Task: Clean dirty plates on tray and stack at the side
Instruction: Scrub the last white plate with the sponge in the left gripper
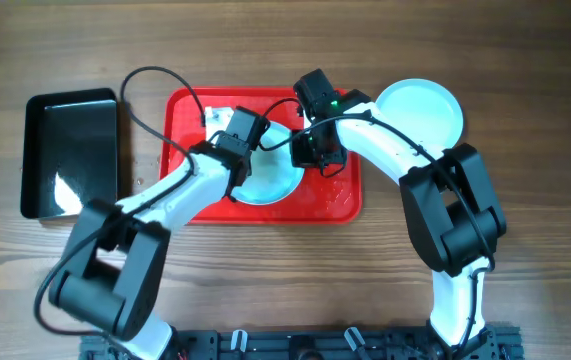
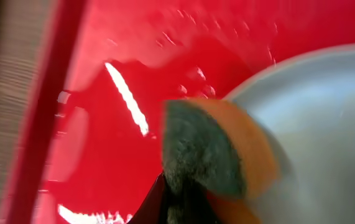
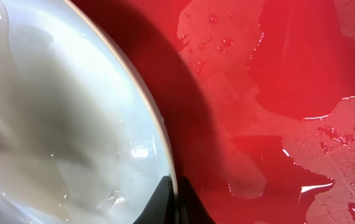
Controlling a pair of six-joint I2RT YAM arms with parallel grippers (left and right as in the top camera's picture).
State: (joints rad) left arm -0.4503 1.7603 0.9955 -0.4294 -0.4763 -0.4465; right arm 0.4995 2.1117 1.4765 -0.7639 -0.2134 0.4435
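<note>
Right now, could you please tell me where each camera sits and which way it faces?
Overhead: above the wooden table, looking straight down on the large red plastic tray; left arm and right arm show.
Left wrist: low over the tray, facing the green-and-orange sponge in the left gripper.
Right wrist: low over the wet tray, right gripper pinching the pale round plate by its rim.
Shared: both wrist views show that plate and tray.
</note>
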